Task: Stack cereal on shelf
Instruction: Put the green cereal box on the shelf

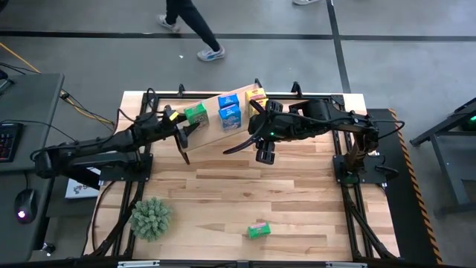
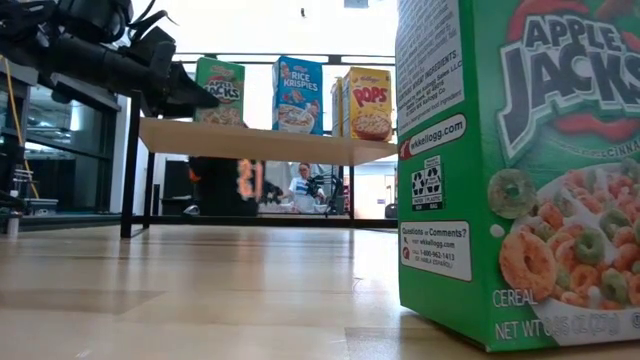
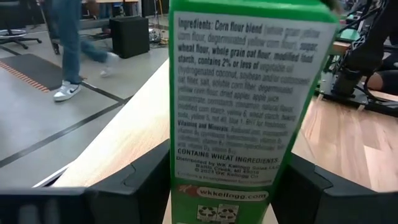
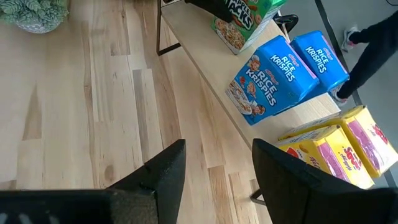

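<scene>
Cereal: five cartons (image 1: 229,113) shelved, one (image 1: 258,230) on table

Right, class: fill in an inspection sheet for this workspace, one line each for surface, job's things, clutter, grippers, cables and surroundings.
Surface: striped wooden table, mostly bare.
Job's things: level shelf carries a green Apple Jacks carton, two blue Rice Krispies cartons and yellow Pops cartons; another green carton lies on the table near the front edge.
Clutter: spiky green plant at the front left.
Grippers: left gripper at the shelf, fingers either side of the green Apple Jacks carton; right gripper open, empty, above the table.
Cables: black cables on both arms.
Surroundings: a person walks past behind the table.
</scene>
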